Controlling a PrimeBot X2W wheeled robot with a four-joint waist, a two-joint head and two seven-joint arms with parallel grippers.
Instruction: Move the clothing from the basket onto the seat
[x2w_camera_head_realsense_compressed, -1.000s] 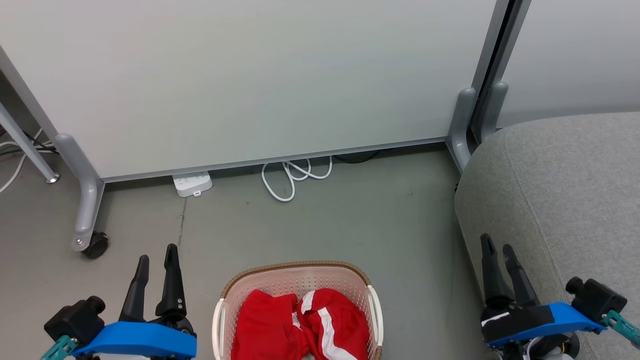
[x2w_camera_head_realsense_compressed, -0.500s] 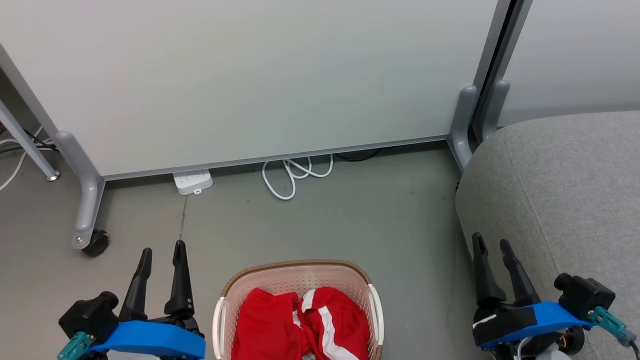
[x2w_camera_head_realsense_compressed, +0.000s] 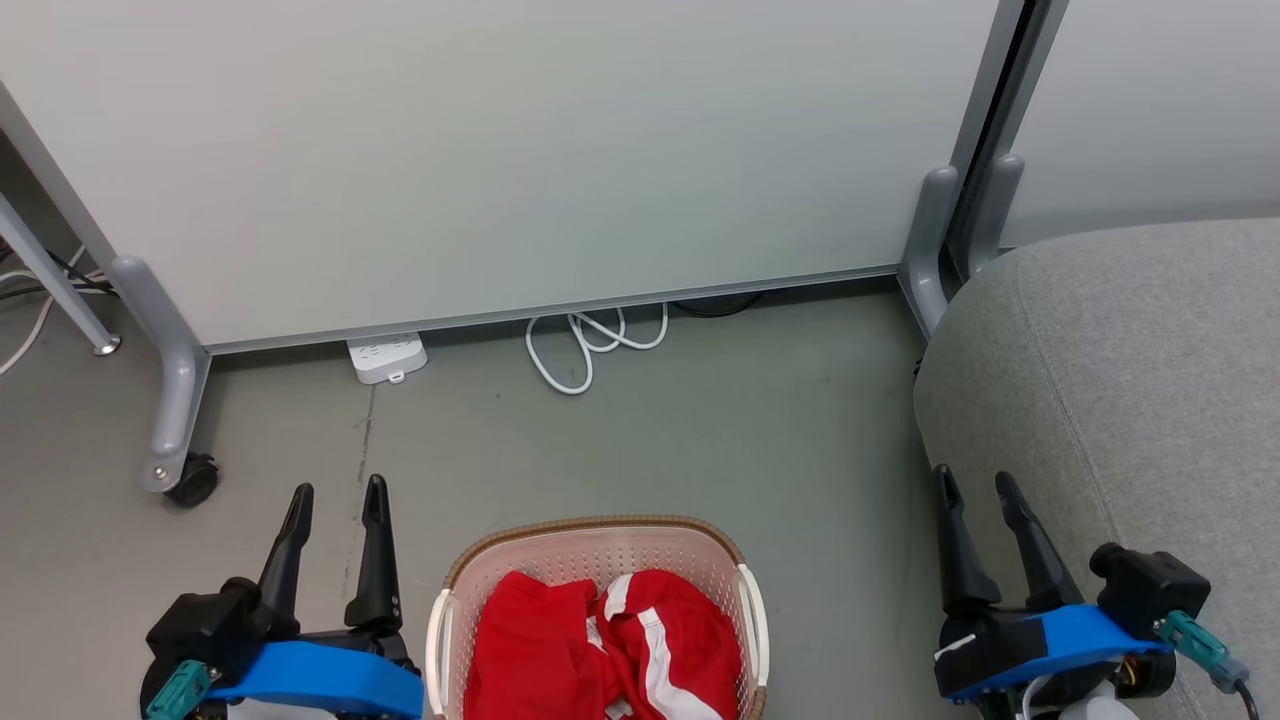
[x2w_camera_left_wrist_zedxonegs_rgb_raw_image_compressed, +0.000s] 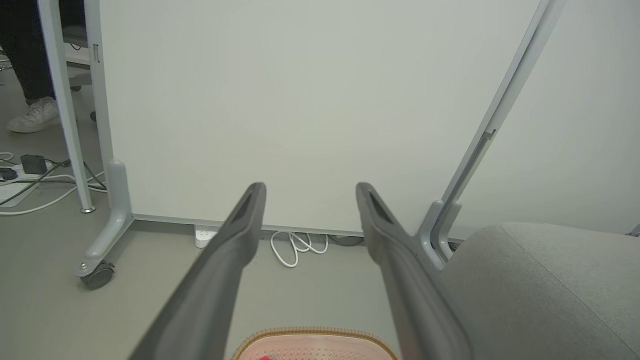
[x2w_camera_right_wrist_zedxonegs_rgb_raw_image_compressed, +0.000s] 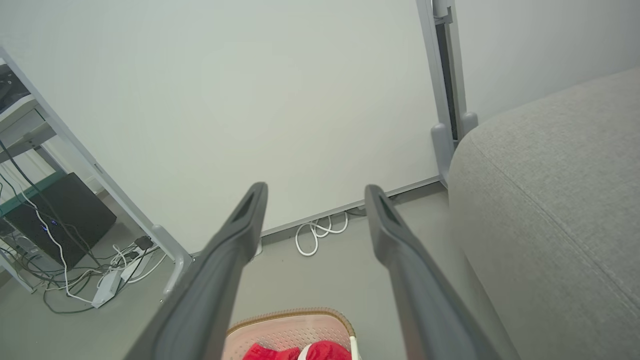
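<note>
Red clothing (x2w_camera_head_realsense_compressed: 600, 645) with white stripes lies bunched in the cream basket (x2w_camera_head_realsense_compressed: 595, 535), whose brown rim stands on the floor at the bottom centre of the head view. The basket's far rim (x2w_camera_left_wrist_zedxonegs_rgb_raw_image_compressed: 315, 334) shows low in the left wrist view, and the basket (x2w_camera_right_wrist_zedxonegs_rgb_raw_image_compressed: 290, 325) with a bit of red clothing (x2w_camera_right_wrist_zedxonegs_rgb_raw_image_compressed: 320, 351) shows in the right wrist view. The grey seat (x2w_camera_head_realsense_compressed: 1130, 380) fills the right side. My left gripper (x2w_camera_head_realsense_compressed: 338, 492) hangs open left of the basket. My right gripper (x2w_camera_head_realsense_compressed: 972, 480) is open beside the seat's front edge. Both hold nothing.
A white partition panel (x2w_camera_head_realsense_compressed: 500, 150) on grey wheeled feet (x2w_camera_head_realsense_compressed: 180, 470) stands behind. A white power strip (x2w_camera_head_realsense_compressed: 386, 358) and coiled cable (x2w_camera_head_realsense_compressed: 590, 345) lie at its base. A person's shoe (x2w_camera_left_wrist_zedxonegs_rgb_raw_image_compressed: 32, 116) and floor cables (x2w_camera_right_wrist_zedxonegs_rgb_raw_image_compressed: 100, 280) are at far left.
Both grippers have drawn inward in the head view; the picture has shifted a little. The clothing and basket have not moved.
</note>
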